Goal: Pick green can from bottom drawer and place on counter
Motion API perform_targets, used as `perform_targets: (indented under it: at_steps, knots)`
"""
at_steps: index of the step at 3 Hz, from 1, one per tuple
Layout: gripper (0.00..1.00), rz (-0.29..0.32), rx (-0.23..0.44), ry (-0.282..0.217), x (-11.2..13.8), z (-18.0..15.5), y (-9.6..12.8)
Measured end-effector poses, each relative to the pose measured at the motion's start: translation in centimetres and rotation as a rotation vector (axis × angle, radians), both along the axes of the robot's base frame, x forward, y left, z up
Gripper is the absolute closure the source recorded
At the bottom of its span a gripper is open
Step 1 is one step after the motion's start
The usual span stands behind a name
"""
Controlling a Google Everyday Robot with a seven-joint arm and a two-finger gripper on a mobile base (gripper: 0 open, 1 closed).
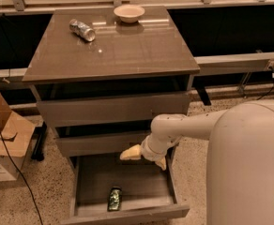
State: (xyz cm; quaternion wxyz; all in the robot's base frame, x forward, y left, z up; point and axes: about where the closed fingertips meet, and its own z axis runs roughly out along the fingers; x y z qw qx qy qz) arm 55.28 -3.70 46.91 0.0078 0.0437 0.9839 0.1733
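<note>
Starting with the big stuff: your robot's white body [249, 168] filled the lower right of the view, with the arm [188, 125] reaching left from it toward the cabinet. The counter [127, 55] was the glossy grey-brown slab on top, wider than the drawers under it. Below it, the two upper drawers [113, 109] were pushed in, and the bottom drawer [127, 213] was pulled out toward you, so you could see right down onto its floor.

Off to the left on the floor you had an open cardboard box [5, 139] and a black cable [8, 158] trailing past it.

On the counter, a pale bowl [129, 13] sat at the back edge near the middle, and a silver-grey can [82, 30] lay on its side to the left of it, apart from the bowl.

Your gripper [145, 158] hung over the back part of the open bottom drawer, just in front of the middle drawer's face. Its two cream fingers [130, 152] were spread apart with nothing between them, so it was open and empty.

The green can [114, 198] was inside the bottom drawer, on the floor near the front wall and a bit left of center. It looked to be lying down. The gripper was above and behind it, not touching it.
</note>
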Motion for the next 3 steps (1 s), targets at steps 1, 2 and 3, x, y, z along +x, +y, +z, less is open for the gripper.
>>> perform_targets:
  at_steps: [1,2,3]
  knots:
    - [0.0,-0.117,0.022,0.049,2.1,-3.1,0.8]
    - [0.0,-0.215,0.053,0.135,3.0,-8.3,2.1]
    - [0.0,-0.261,0.088,0.237,2.5,-13.2,4.4]
